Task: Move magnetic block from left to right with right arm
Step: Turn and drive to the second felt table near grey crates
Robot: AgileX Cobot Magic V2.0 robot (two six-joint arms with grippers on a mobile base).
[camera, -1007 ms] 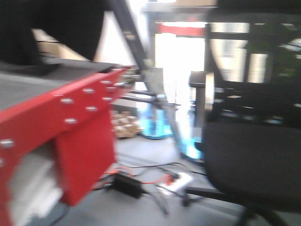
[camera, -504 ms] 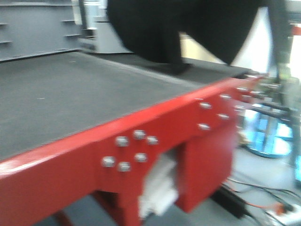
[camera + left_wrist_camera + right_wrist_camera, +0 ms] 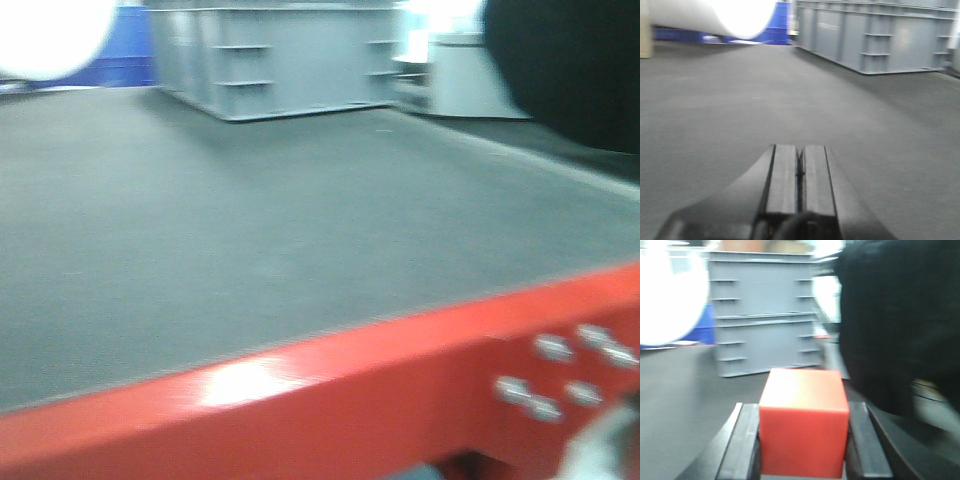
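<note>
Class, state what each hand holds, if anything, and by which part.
The right hand clamps the red cube by its two opposite side faces. The left hand is shut and holds nothing.

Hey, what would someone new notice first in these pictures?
A small matte red cube fills the right wrist view's centre, clamped between black jaws. In the front view, a glossy red table edge with silver bolts runs along the bottom, a big grey plastic crate standing behind on the dark tabletop.

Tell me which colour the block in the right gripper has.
The magnetic block is plain red, clearest in the right wrist view.
</note>
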